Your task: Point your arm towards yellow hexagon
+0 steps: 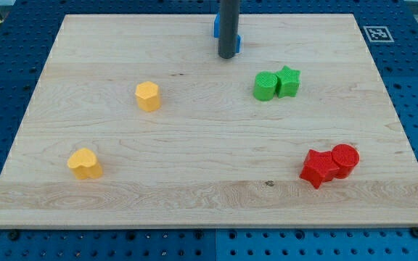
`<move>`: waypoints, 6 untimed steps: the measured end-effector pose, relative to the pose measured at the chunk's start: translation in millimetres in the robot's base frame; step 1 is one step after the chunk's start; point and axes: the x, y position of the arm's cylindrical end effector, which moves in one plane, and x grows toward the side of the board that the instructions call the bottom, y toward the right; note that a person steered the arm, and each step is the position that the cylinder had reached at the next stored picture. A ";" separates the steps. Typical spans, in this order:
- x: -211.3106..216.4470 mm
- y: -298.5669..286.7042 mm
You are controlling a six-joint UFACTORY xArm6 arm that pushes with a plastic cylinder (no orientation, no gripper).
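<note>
Yellow hexagon (pixel 148 95): sits on the wooden surface (pixel 194 152), left of centre, standing alone.
Tip (pixel 228 56): my tip rests near the view's top, touching or just beside a blue block (pixel 216 25) half hidden behind the rod.
Direction: the hexagon lies to the view's left and lower from my tip, well apart, path clear.
Fingers: none, only a bare rod.
Decoy: a yellow heart-like block (pixel 84 164) lies farther down-left.
</note>
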 end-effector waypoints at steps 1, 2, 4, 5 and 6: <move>-11.9 -12.3; -22.1 -22.9; 13.9 -36.7; 38.9 -38.6; 52.2 -48.0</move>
